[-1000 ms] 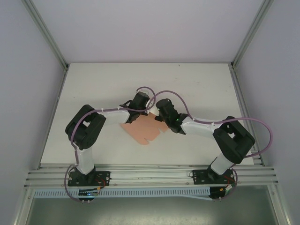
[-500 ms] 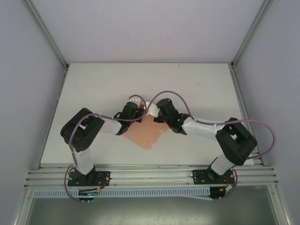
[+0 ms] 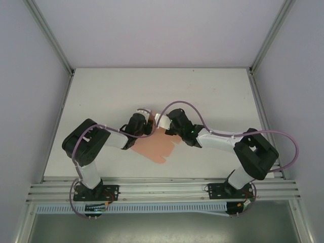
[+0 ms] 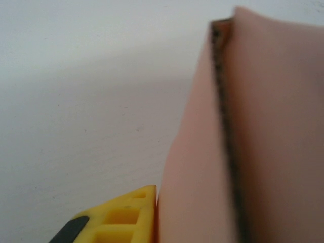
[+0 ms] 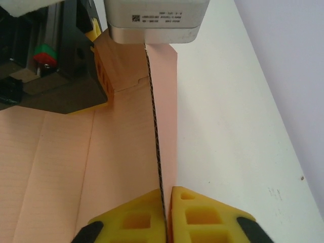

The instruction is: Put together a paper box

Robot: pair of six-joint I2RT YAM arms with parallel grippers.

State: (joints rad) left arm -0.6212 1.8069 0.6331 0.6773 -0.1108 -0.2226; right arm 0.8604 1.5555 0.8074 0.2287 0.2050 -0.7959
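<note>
The paper box [image 3: 158,148] is a salmon-pink die-cut card lying mostly flat on the white table [image 3: 101,96], with its far edge flap folded upright. In the right wrist view, my right gripper [image 5: 166,203] is shut on that upright flap [image 5: 161,116], whose thin edge runs between the yellow pads. My left gripper [image 3: 140,121] holds the adjoining end panel at the corner. In the left wrist view, one yellow finger [image 4: 121,217] presses the card [image 4: 263,142]. The other finger is hidden behind the card.
The left gripper's white and black housing [image 5: 152,20] sits a short way beyond my right fingers. Grey walls and aluminium frame posts [image 3: 48,35] bound the table. Both purple cables [image 3: 187,106] loop above the wrists.
The left arm has drawn back and to the left, bringing its gripper down to the card's far edge. The right gripper has edged left, and the sheet has shifted slightly with them.
</note>
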